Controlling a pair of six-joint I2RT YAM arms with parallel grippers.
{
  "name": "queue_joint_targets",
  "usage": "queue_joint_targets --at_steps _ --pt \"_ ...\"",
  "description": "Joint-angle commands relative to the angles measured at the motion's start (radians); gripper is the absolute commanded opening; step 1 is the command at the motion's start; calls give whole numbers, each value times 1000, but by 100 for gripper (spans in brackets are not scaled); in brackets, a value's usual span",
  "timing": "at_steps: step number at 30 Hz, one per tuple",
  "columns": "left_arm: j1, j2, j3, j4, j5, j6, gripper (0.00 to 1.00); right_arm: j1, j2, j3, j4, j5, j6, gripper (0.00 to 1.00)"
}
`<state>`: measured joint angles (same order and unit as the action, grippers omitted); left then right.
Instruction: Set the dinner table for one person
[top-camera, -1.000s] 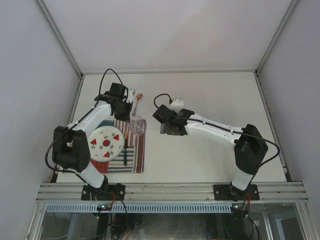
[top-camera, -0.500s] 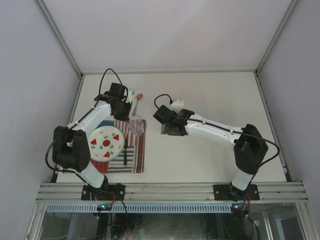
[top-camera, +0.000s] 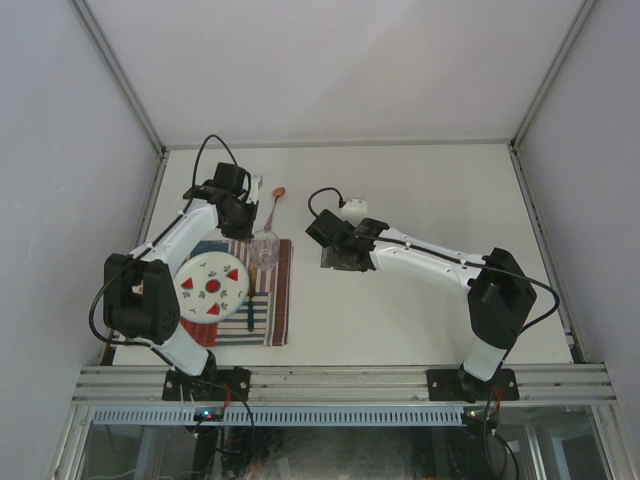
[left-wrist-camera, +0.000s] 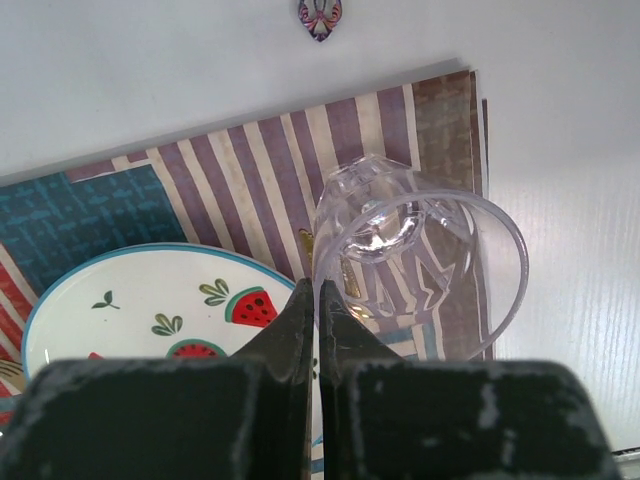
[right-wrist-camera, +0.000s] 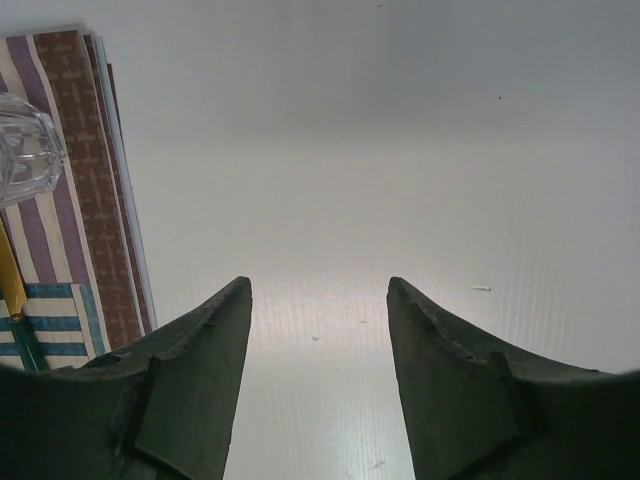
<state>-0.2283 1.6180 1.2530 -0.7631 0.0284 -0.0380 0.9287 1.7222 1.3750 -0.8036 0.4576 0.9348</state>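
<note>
While left jaws pinch the rim of a clear glass (left-wrist-camera: 420, 260) over the striped placemat's (left-wrist-camera: 250, 170) far right corner, watermelon plate (left-wrist-camera: 150, 300) close by on the mat, right jaws parted, holding nothing, above the off-white bench (top-camera: 400, 190), bench spanning under both arms
</note>
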Motion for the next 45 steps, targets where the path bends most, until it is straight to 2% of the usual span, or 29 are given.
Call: queue_joint_targets --at_steps 1,20,30,45 --pt "7 -61 71 -7 -39 26 0 -4 -35 -3 28 4 12 56" --pt "13 -20 -21 116 8 21 0 0 -29 -8 23 -6 0 54" --pt "18 -10 -40 103 57 4 0 -6 -24 -8 27 -15 -4 53" --pt "26 -22 -27 64 40 16 0 -8 -9 4 47 -28 -7 54"
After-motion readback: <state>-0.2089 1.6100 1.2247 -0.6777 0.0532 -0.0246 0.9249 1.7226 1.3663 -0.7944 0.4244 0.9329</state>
